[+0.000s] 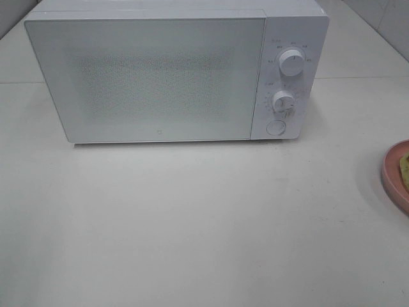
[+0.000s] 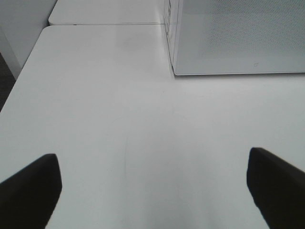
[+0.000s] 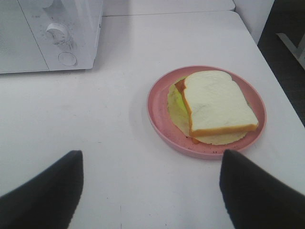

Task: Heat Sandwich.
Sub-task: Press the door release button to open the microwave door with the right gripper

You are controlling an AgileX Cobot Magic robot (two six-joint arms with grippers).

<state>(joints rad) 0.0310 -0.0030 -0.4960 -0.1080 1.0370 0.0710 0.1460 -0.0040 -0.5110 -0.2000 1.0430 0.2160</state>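
Microwave oven [image 1: 153, 77]: white, standing at the back of the table [image 1: 192, 256], front facing the high camera.
Door [image 1: 147, 80]: closed, speckled window panel, flush with the front.
Control panel: to the right of the door in the high view; upper dial [image 1: 292, 64], lower dial [image 1: 282, 101] and a round button [image 1: 275, 127] stacked in one column.
Pink plate [image 3: 157, 112]: round, flat on the table, right of the oven and nearer the front; cut off by the right edge of the high view.
Sandwich [image 3: 217, 102]: lying on the pink plate, white bread slice uppermost, green lettuce [image 3: 175, 101] and a red-orange filling showing along one edge. Well apart from the oven.
Left gripper [image 2: 153, 171]: jaws fully apart, nothing between them; only bare table below. The oven's lower front corner lies ahead and to one side. The two dark fingers [image 2: 33, 186] show at the edges of the wrist view.
Right gripper [image 3: 151, 167]: jaws apart, nothing between them. The plate and sandwich lie ahead of the fingertips and are not touched.
Arms in high view: neither gripper shows in it.
Table: white, plain; a seam runs across it behind the oven's front line.
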